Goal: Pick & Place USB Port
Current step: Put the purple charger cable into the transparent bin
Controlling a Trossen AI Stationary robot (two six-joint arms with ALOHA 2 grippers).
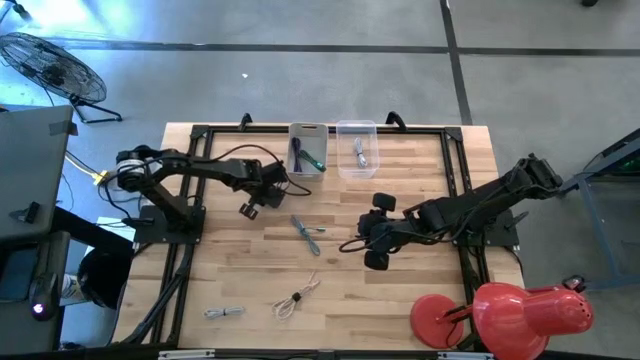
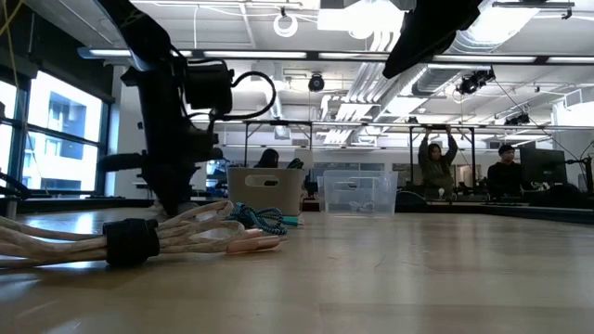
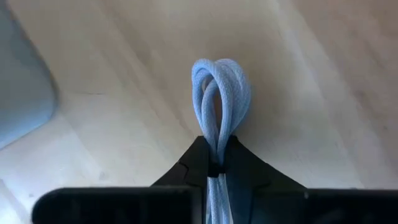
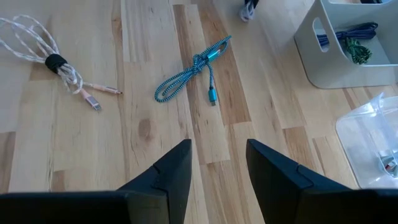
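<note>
Left wrist view shows the left gripper [image 3: 214, 163] with its jaws pinched on a looped pale blue cable [image 3: 219, 99], just above the wooden desk [image 3: 311, 74]. From overhead, that gripper [image 1: 250, 207] sits near the grey bin [image 1: 307, 150], which stands beside the clear bin [image 1: 357, 148] at the desk's far edge. The right gripper [image 1: 372, 247] hangs mid-desk, jaws apart and holding nothing. A teal braided cable [image 4: 189, 71] and a white bundled cable [image 4: 43, 53] lie loose on the wood.
</note>
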